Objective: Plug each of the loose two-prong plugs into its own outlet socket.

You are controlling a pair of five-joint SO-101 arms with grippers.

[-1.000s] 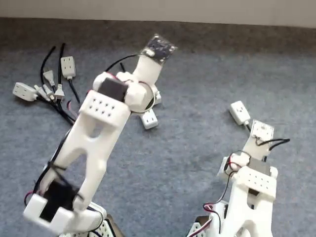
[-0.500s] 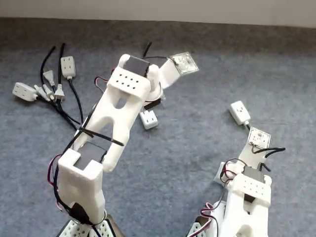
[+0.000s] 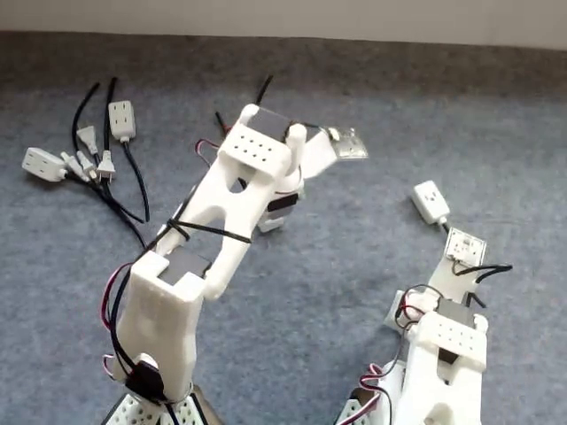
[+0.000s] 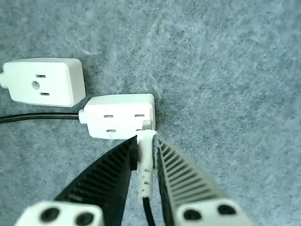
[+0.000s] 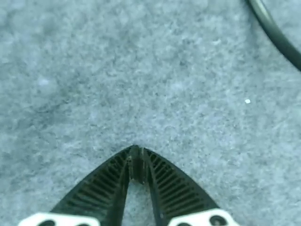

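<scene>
1. High view: the left arm (image 3: 221, 221) stretches from the near left to the middle of the grey mat (image 3: 354, 292). Its wrist is over a socket (image 3: 268, 223) that peeks out beneath it.
2. The right arm (image 3: 447, 345) sits at the near right, its wrist low over the mat. Just beyond the wrist lies the right socket (image 3: 430, 202).
3. At the far left are the far socket (image 3: 121, 119) and the left socket (image 3: 42, 164). The loose plugs (image 3: 104, 164) are bunched between them, and black cords (image 3: 124, 199) trail toward the near side.
4. Left wrist view: the left claw (image 4: 145, 139) is clenched on a white plug (image 4: 145, 162), one ribbed finger on each side of it.
5. The plug's tip touches the socket (image 4: 117, 116) at one corner of its slotted face. I cannot tell whether the prongs sit in a slot. The socket lies flat with its slots up.
6. A second socket (image 4: 42, 81) lies just beside it, apart by a narrow gap.
7. Right wrist view: the right claw (image 5: 136, 157) is clenched on itself, tips meeting, low over the mat. A cord (image 5: 277, 37) crosses the mat well apart from it.
</scene>
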